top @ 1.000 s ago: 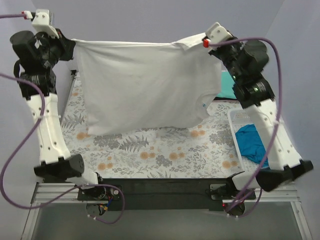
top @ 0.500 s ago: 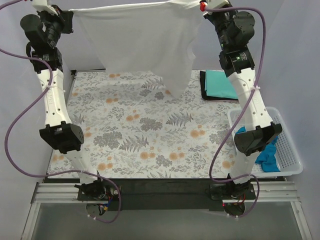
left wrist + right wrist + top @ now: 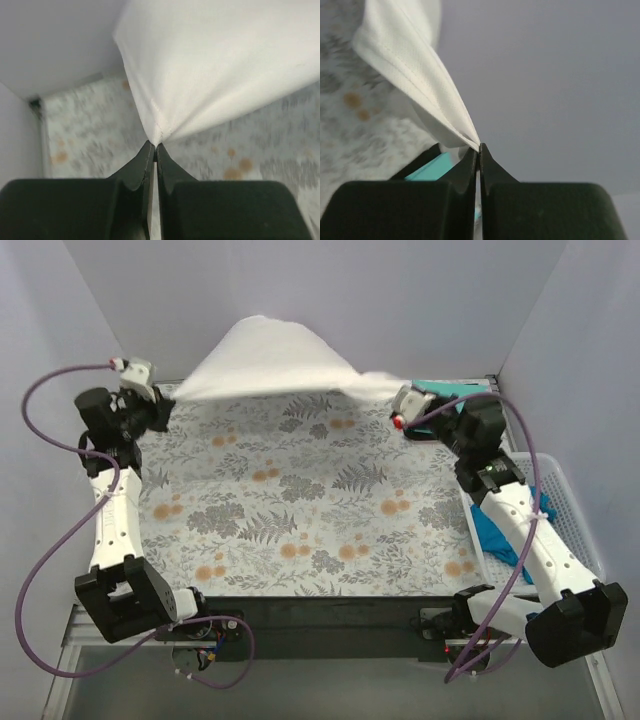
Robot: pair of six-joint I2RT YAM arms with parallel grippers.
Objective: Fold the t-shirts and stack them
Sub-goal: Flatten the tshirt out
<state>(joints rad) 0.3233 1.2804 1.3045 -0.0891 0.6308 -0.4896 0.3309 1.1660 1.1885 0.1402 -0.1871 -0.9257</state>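
Observation:
A white t-shirt (image 3: 262,358) billows in the air over the far edge of the table, stretched between both grippers. My left gripper (image 3: 168,406) is shut on its left corner, which the left wrist view shows pinched at the fingertips (image 3: 154,146), with the cloth (image 3: 225,65) spreading up and to the right. At the right, my right gripper (image 3: 397,406) is shut on the other corner, a hemmed fold (image 3: 410,55) running into the closed tips (image 3: 479,146). A folded teal t-shirt (image 3: 452,390) lies at the far right, mostly hidden behind the right arm. A bright blue t-shirt (image 3: 497,530) sits in the basket.
The floral table cloth (image 3: 300,510) covers the table. A white lattice basket (image 3: 558,485) stands along the right edge, under the right arm. Pale walls close in the far side and both flanks.
Both arms have swung down from high above the table to just over its far edge. The white t-shirt, which hung as a sheet, now balloons upward between them.

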